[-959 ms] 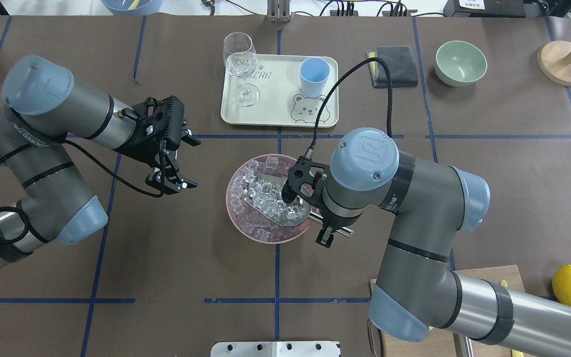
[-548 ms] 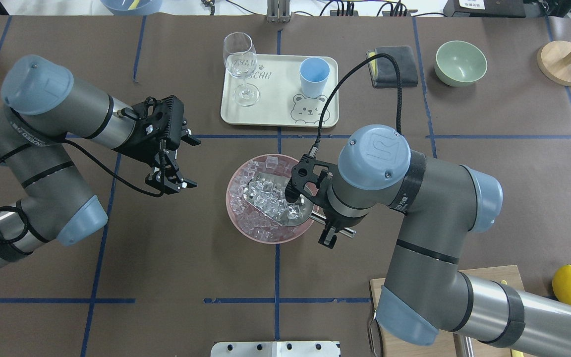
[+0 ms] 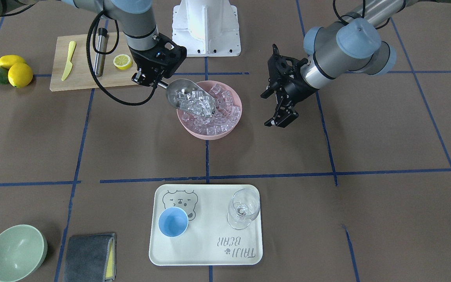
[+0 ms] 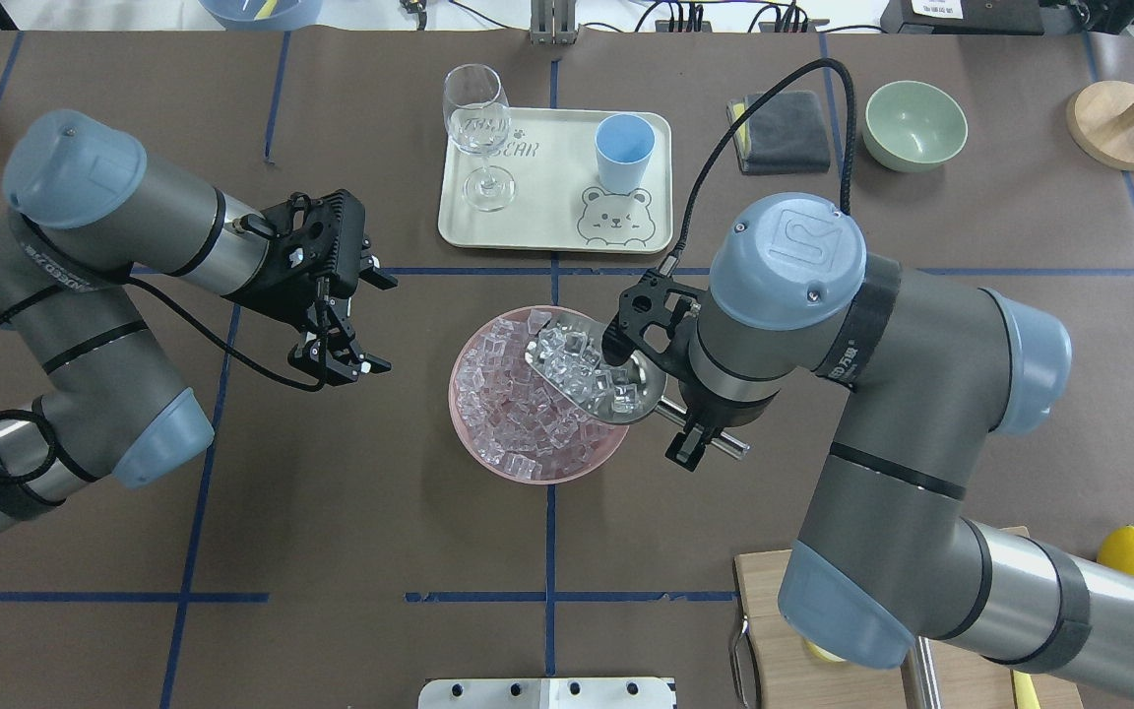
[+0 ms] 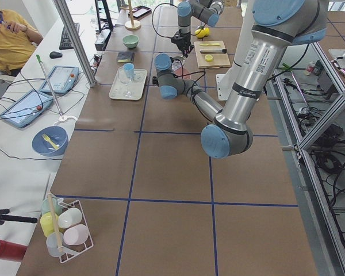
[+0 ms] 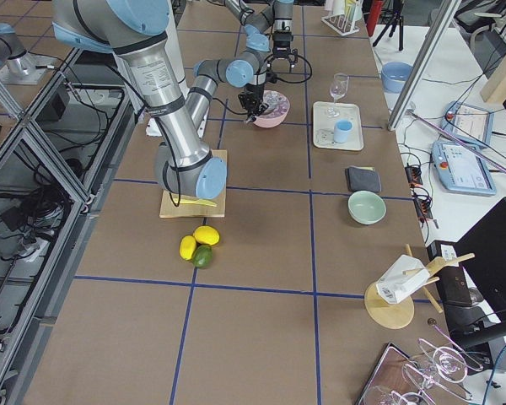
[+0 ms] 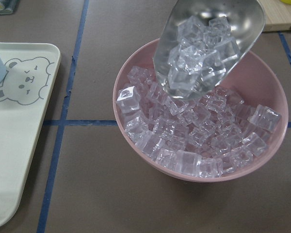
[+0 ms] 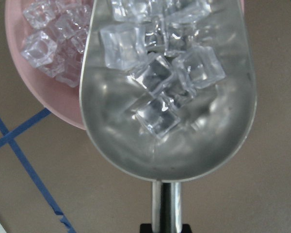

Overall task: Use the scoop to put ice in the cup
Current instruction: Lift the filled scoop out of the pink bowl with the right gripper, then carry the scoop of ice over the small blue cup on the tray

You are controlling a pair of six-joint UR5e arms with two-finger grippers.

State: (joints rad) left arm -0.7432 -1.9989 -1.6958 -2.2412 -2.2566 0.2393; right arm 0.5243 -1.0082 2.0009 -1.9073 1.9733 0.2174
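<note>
My right gripper (image 4: 697,443) is shut on the rod handle of the steel scoop (image 4: 592,379). The scoop, loaded with several ice cubes, hangs above the right side of the pink bowl (image 4: 459,414). The bowl holds the remaining ice (image 4: 518,423). The scoop also shows in the front view (image 3: 188,98), the left wrist view (image 7: 208,43) and the right wrist view (image 8: 169,97). The light-blue cup (image 4: 624,148) stands upright on the cream tray (image 4: 547,231), beyond the bowl. My left gripper (image 4: 385,323) is open and empty, left of the bowl.
A clear stemmed glass (image 4: 476,123) stands on the tray's left part. A grey cloth (image 4: 788,128) and a pale green bowl (image 4: 914,123) lie at the far right. A cutting board (image 3: 80,78) with a steel cylinder (image 3: 100,55) and lemons (image 3: 20,74) sits near the right arm.
My right arm has lifted the scoop with ice out of the heap and carried it right and toward the tray. The left arm has not moved.
</note>
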